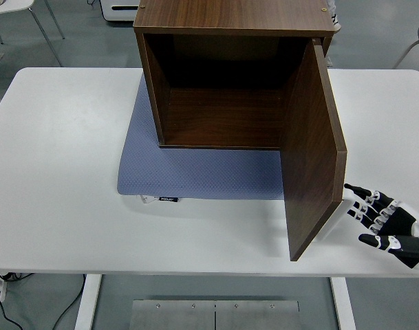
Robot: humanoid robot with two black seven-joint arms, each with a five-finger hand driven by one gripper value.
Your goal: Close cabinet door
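The cabinet [233,75], dark brown wood, stands at the far middle of the white table [58,172], its open front facing the near edge. It rests on the far part of a blue-grey mat [195,175], which extends out toward the near side. The interior is bare as far as can be seen.

The cabinet door [312,148] is hinged on the right side and stands swung wide open, projecting toward the near edge of the table, roughly square to the cabinet front. Its free edge is the nearest part, hanging over the table to the right of the mat.

The right hand [384,220] lies low over the table near the right near corner, just right of the door's free edge. Its fingers [364,203] are spread and extended toward the door's outer face, holding nothing; whether the fingertips touch the door cannot be determined.
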